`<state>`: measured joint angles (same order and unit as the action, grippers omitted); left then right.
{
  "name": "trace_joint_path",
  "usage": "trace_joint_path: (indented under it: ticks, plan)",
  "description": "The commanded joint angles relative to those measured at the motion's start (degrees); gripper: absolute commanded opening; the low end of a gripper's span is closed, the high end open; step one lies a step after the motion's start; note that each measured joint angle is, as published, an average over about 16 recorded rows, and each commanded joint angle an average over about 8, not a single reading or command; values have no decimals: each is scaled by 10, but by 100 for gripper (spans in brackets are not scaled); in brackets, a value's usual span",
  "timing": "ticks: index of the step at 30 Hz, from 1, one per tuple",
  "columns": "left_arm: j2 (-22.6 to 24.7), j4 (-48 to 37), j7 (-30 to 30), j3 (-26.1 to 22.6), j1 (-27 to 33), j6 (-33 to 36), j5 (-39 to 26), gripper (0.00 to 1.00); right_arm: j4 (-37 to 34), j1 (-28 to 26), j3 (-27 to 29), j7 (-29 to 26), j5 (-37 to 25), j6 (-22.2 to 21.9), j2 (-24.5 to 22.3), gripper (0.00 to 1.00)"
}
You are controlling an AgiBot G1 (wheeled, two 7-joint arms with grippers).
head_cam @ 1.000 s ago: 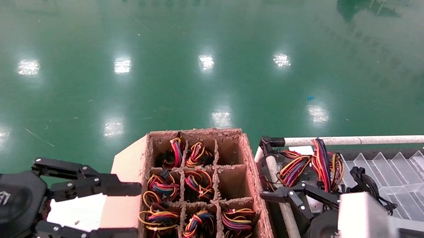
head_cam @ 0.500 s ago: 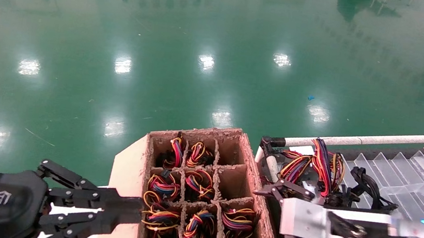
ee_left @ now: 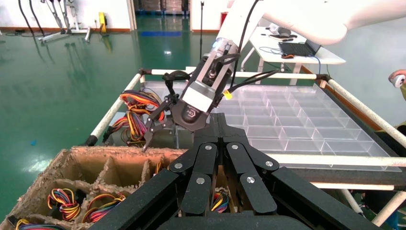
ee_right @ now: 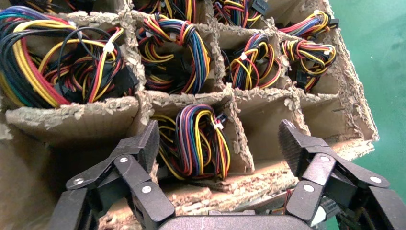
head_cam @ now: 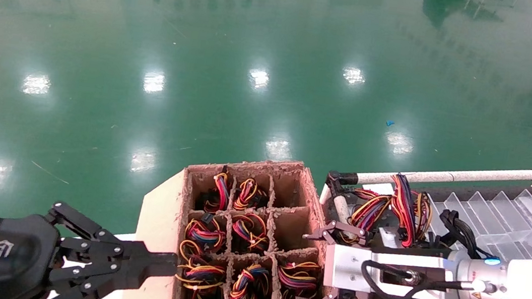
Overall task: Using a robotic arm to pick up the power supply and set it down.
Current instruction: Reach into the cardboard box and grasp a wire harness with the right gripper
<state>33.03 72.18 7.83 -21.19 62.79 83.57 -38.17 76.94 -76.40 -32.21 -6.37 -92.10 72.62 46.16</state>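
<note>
Power supplies sit in the cells of a cardboard divider box (head_cam: pixel 312 196), and only their many-coloured wire bundles show. My right gripper (head_cam: pixel 309 270) is open and hovers over the box's right-hand column. Its fingers straddle one bundle (ee_right: pixel 196 139) and touch nothing, with the right gripper (ee_right: pixel 220 143) just above the torn cardboard rim. My left gripper (head_cam: pixel 168 261) is shut on nothing at the box's left wall. The left wrist view shows the left gripper (ee_left: pixel 214 119) closed and the right gripper (ee_left: pixel 158 125) beyond it. Another power supply (head_cam: pixel 393 206) lies in the rack.
A white pipe rail (head_cam: pixel 445 176) frames a rack to the right of the box, holding a clear compartment tray (head_cam: pixel 516 216) and black cables (head_cam: pixel 461 232). A box flap (head_cam: pixel 160 207) sticks out on the left. Green floor lies beyond.
My right arm swung left from above the rack to the box's right column, gripper open. My left gripper went from open to shut.
</note>
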Motion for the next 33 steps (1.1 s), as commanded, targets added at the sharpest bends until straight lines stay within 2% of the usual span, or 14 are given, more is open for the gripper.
trace_joint_path:
  ticks: [1,5,12,33]
  plan:
    - [0,0,0,0,0,0,0,63,0,-2,-3,-1,-9,-3,4,0]
    - [0,0,0,0,0,0,0,82,-1,-4,-9,-4,-23,-3,8,0]
    - [0,0,0,0,0,0,0,98,-2,-4,-15,-8,-37,-6,13,0]
    - [0,0,0,0,0,0,0,100,-1,-4,-21,-15,-44,2,12,0]
